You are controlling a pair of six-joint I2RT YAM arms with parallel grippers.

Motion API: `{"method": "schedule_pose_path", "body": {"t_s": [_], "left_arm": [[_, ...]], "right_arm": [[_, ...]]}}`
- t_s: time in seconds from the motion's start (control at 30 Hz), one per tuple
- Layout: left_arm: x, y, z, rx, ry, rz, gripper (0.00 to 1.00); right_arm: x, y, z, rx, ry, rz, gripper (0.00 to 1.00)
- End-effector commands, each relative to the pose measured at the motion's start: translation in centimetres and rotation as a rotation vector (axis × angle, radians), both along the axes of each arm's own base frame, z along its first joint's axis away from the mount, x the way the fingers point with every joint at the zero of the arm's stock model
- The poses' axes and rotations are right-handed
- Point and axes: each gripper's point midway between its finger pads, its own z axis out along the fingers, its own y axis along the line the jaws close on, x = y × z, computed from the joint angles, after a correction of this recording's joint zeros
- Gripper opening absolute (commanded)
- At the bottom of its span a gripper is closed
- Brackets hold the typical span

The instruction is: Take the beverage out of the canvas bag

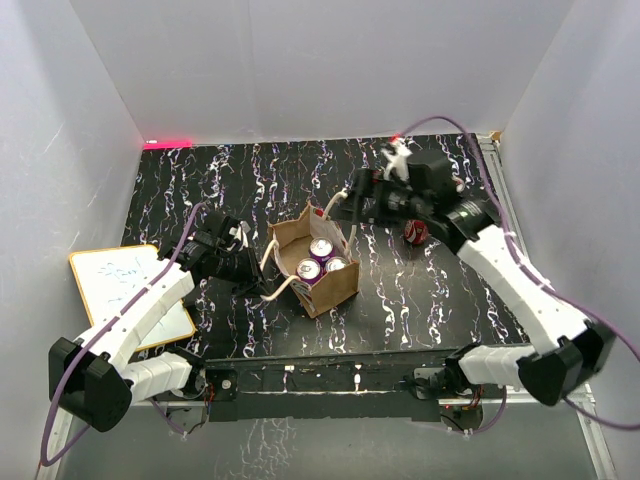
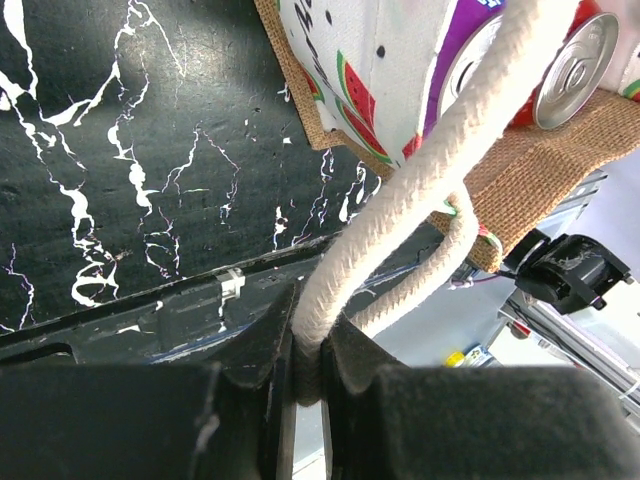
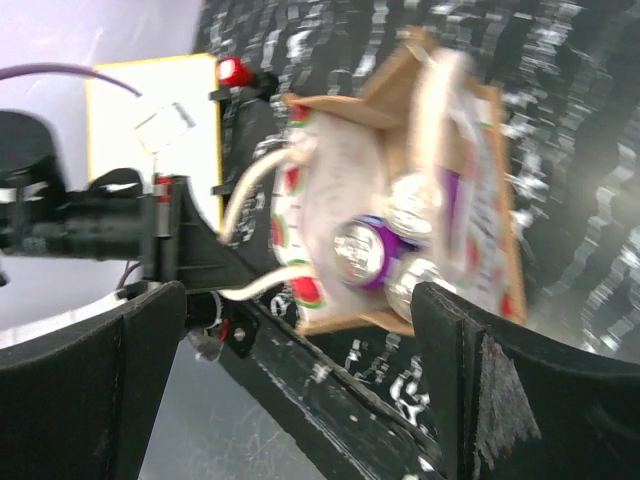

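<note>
The canvas bag (image 1: 315, 265) is standing upright near the middle of the table (image 1: 200, 180), its mouth open, with three silver-topped beverage cans (image 1: 321, 250) sitting inside. The left end effector (image 2: 308, 355) is pinching one cream handle (image 2: 420, 170) between closed fingers, apparently bracing the bag. The right end effector (image 3: 300, 310) is hovering near the bag's far edge, jaws spread wide and holding nothing, with its camera looking at the cans. The step in hand seems to be the approach to a can. The next move is calling for a descent into the mouth, straddling one can without snagging the other handle. The jaws would then close and lift straight up while the left arm anchors the bag.
</note>
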Motion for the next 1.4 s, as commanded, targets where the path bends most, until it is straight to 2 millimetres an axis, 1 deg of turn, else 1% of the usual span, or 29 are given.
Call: {"method": "schedule_pose_path", "body": {"t_s": [0.0, 0.03, 0.07, 0.17, 0.27, 0.33, 0.4, 0.5, 0.63, 0.83, 0.93, 1.03, 1.17, 1.2, 1.37], "left_arm": [[-0.3, 0.0, 0.6, -0.022, -0.005, 0.012, 0.0], [-0.2, 0.0, 0.6, -0.021, -0.003, 0.013, 0.0], [-0.2, 0.0, 0.7, -0.021, -0.006, 0.014, 0.0], [0.0, -0.1, 0.8, -0.022, -0.009, 0.016, 0.0], [0.0, 0.0, 0.8, -0.019, -0.007, 0.016, 0.0], [-0.1, 0.1, 0.8, -0.014, -0.007, 0.018, 0.0], [-0.3, 0.2, 0.8, -0.012, -0.005, 0.021, 0.0], [-0.5, 0.2, 0.6, -0.013, 0.001, 0.021, 0.0], [-0.5, 0.2, 0.5, -0.012, 0.006, 0.019, 0.0], [0.0, -0.1, 0.3, -0.005, 0.012, 0.003, 0.0], [0.2, -0.1, 0.3, 0.001, 0.018, -0.007, 0.0], [0.3, -0.2, 0.1, 0.0, 0.02, -0.01, 0.0], [0.3, -0.2, 0.0, 0.006, 0.025, -0.017, 0.0], [0.3, -0.2, 0.0, 0.008, 0.027, -0.02, 0.0], [0.2, 0.0, 0.0, 0.018, 0.029, -0.029, 0.0]], "right_arm": [[0.3, 6.3, 3.0, -0.017, -0.087, 0.106, 0.99], [0.4, 7.5, 1.9, -0.058, -0.063, 0.113, 0.99], [0.6, 8.4, 1.2, -0.089, -0.049, 0.112, 0.99], [1.2, 10.1, -1.5, -0.193, 0.012, 0.087, 0.99], [2.5, 9.4, -4.7, -0.329, 0.105, -0.042, 0.99], [3.0, 9.2, -6.0, -0.386, 0.142, -0.057, 0.99], [3.6, 8.6, -7.0, -0.427, 0.163, -0.119, 0.99], [4.2, 7.6, -9.7, -0.5, 0.213, -0.207, 0.99], [4.3, 7.3, -11.7, -0.536, 0.253, -0.24, 0.99], [4.7, 7.8, -14.5, -0.56, 0.313, -0.27, 0.99], [4.6, 8.1, -15.8, -0.569, 0.358, -0.288, 0.99], [4.8, 7.5, -17.2, -0.592, 0.393, -0.365, 0.99], [5.3, 6.9, -18.8, -0.655, 0.406, -0.398, 0.99], [5.3, 6.9, -19.1, -0.663, 0.411, -0.401, 0.98], [5.0, 7.0, -20.4, -0.681, 0.44, -0.388, 0.89]]}}
